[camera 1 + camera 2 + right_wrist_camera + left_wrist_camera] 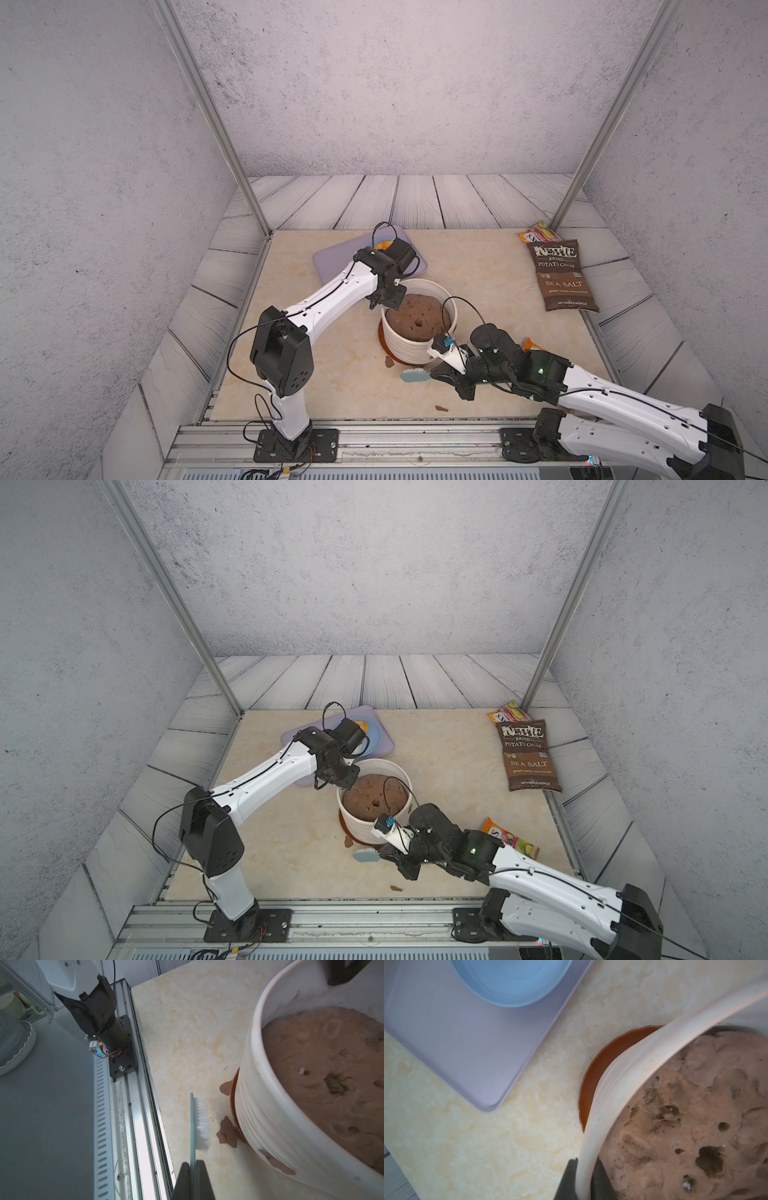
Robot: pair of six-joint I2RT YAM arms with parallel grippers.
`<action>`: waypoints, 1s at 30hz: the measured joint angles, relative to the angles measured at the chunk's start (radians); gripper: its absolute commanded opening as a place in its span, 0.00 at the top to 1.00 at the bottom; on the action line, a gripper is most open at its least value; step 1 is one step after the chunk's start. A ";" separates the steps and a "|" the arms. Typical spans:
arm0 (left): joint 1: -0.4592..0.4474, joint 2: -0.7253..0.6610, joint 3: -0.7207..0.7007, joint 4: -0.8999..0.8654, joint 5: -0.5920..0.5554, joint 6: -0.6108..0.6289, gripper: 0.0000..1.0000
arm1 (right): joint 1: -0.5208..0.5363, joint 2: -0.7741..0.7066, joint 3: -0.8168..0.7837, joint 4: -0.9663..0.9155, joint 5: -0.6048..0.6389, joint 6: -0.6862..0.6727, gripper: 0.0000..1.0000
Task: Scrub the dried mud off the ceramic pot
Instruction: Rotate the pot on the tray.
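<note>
The cream ribbed ceramic pot [409, 349], full of brown soil, stands mid-table on a saucer. My left gripper [585, 1162] is shut on the pot's rim [623, 1084], one finger outside and one inside; in a top view the left gripper [384, 306] is at the pot's far-left edge. My right gripper [192, 1162] is shut on the thin handle of a teal brush [202, 1124], whose white bristles face the pot [270, 1126] a little apart from its base. Dried mud [278, 1162] sticks low on the wall, and flakes [226, 1134] lie beside the saucer.
A rust-brown saucer [591, 1084] sits under the pot. A lilac tray [332, 262] with a blue plate [512, 980] lies behind the left arm. A chips bag [563, 276] and snack packets [540, 235] lie at the right. A loose flake [441, 408] lies near the front rail.
</note>
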 measured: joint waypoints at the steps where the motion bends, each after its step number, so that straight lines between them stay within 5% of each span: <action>1: 0.003 0.001 0.002 0.004 0.003 0.024 1.00 | 0.000 0.003 0.016 -0.003 0.000 0.000 1.00; 17: 0.012 0.021 0.030 0.044 0.060 0.354 0.99 | -0.002 0.035 0.127 -0.056 0.037 -0.020 1.00; 30: 0.010 0.032 0.086 -0.019 0.006 0.392 0.63 | -0.024 0.040 0.129 -0.065 0.044 -0.030 1.00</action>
